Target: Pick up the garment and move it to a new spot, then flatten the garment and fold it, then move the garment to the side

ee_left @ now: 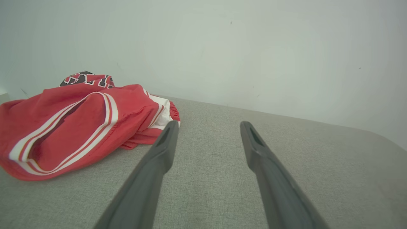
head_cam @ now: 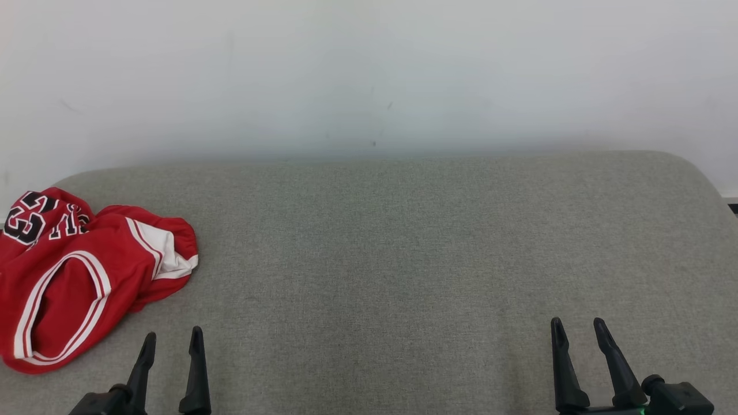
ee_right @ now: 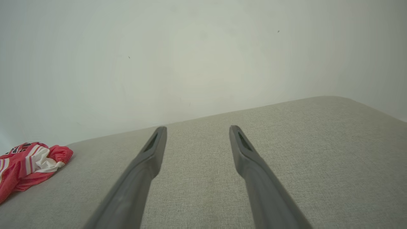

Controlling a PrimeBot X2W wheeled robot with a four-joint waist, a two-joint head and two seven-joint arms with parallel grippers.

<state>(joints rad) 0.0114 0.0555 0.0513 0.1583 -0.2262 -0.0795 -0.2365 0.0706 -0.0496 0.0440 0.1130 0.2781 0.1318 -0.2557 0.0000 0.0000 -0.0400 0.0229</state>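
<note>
A crumpled red garment with white stripes and black lettering lies bunched at the far left of the grey padded surface. My left gripper stands open at the lower left, just right of the garment's near edge and apart from it. In the left wrist view the garment sits left of my open left gripper. At the lower right, far from the cloth, my right gripper is open and holds nothing. The right wrist view shows the garment small at the left edge, with the right gripper open.
A plain white wall rises behind the grey surface. The surface has rounded far corners, and its right edge drops off near a dark strip.
</note>
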